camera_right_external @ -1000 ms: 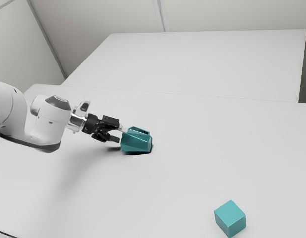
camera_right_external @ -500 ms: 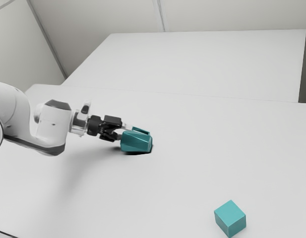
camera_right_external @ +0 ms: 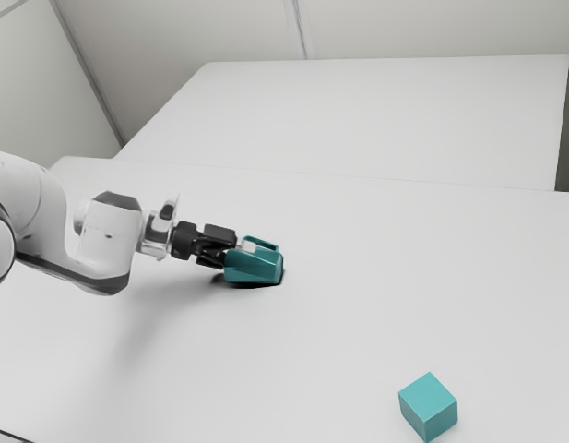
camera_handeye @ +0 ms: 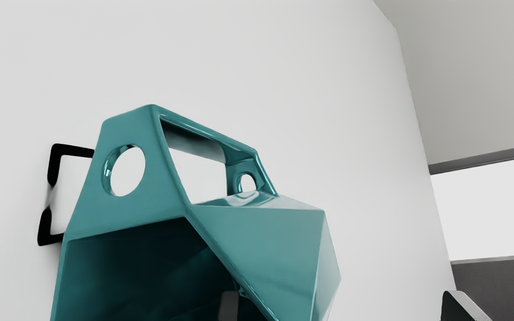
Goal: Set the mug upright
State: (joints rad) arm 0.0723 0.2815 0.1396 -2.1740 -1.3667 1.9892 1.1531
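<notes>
My claw (camera_handeye: 342, 307) has its fingers spread wide and grips nothing, one inside the lying mug (camera_handeye: 279, 240), one outside, probably for pinching its wall to right it.

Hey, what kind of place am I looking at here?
Probably a simulated robotics test room: a robot arm reaches over a plain white table, where a teal mug lies on its side and a simple cube sits apart, with bare pale walls behind.

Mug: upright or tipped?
Tipped: in the exterior view, the mug lies on its side on the table, open mouth facing the gripper.
</notes>
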